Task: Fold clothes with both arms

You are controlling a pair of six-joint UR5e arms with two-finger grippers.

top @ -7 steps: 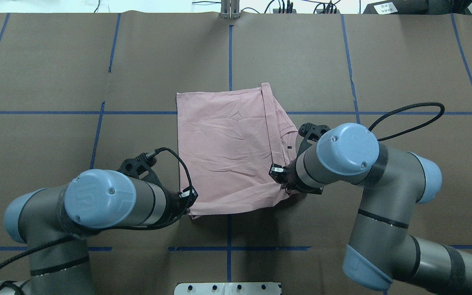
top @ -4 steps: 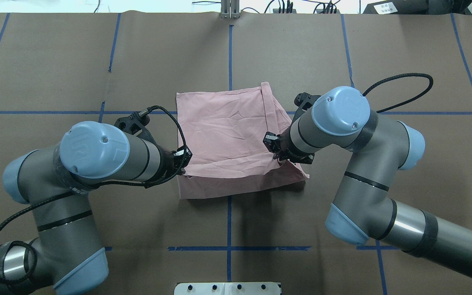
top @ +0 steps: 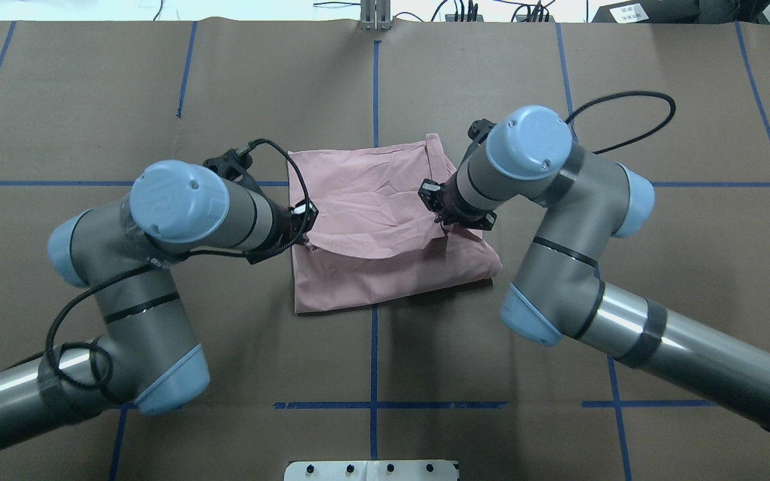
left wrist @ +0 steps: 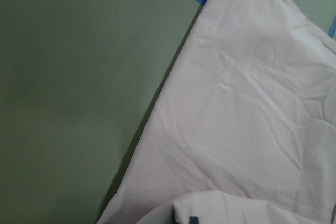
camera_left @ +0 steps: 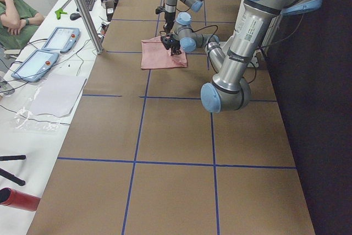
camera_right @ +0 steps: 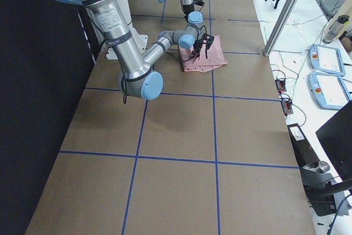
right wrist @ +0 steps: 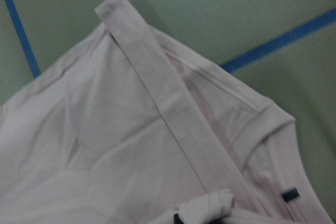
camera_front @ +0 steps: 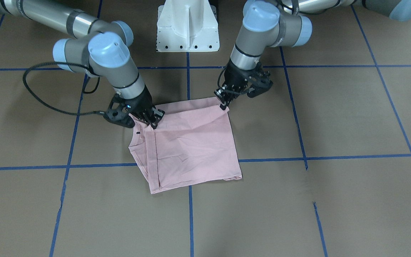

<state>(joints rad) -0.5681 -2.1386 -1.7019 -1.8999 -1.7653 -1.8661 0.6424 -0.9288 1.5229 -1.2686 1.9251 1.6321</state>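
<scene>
Counter [camera_front: 334, 107], front view: brown-papered, blue tape [camera_front: 334, 156]; pink T-shirt [camera_front: 194, 146] lies mid-counter, well off every edge.
Hands, overhead: my left hand [top: 306, 230] and right hand [top: 440, 214] each closed tight on a raised corner of the shirt.
Cloth, wrist views: soft, light, limp; corners seem the best hold.

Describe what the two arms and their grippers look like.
The left arm and right arm are silver-grey tubes with light blue joint caps and dark bands. Each trails a looping black cable and ends in a black two-finger gripper: left gripper, right gripper.
</scene>
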